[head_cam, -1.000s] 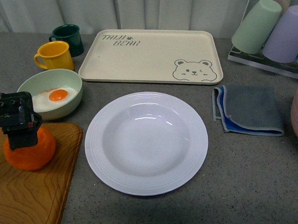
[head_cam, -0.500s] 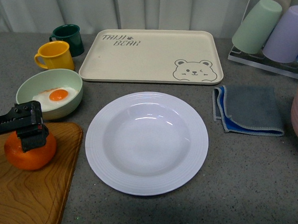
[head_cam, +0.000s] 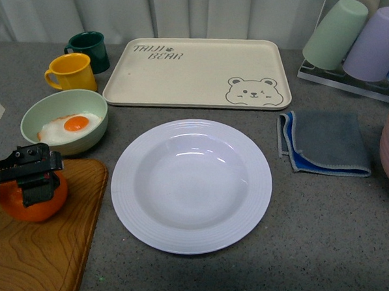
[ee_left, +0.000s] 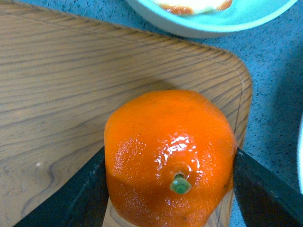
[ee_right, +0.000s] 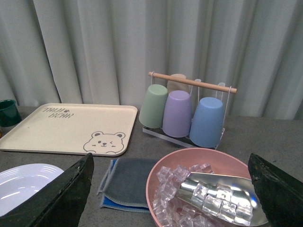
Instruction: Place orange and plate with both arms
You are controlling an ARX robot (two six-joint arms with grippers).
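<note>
The bright orange mandarin (head_cam: 34, 199) sits on the wooden board (head_cam: 37, 258) at the left. My left gripper (head_cam: 35, 183) is closing on it; in the left wrist view the orange (ee_left: 168, 156), with its green stem dot, fills the space between both black fingers (ee_left: 75, 198). The large white deep plate (head_cam: 191, 185) lies on the grey table at centre, empty; its edge shows in the right wrist view (ee_right: 23, 187). My right gripper (ee_right: 170, 194) is open and empty, held above a pink bowl of ice, out of the front view.
A pale green bowl (head_cam: 66, 121) with a fried egg stands behind the board. Yellow mug (head_cam: 70, 72) and dark green mug (head_cam: 88, 50) at back left. The beige bear tray (head_cam: 197, 72) lies behind the plate. Grey-blue cloth (head_cam: 325, 142), cup rack (head_cam: 362, 39), pink ice bowl (ee_right: 203, 189) at right.
My left gripper, now closing on the orange, has moved down around it. The plate has not moved.
</note>
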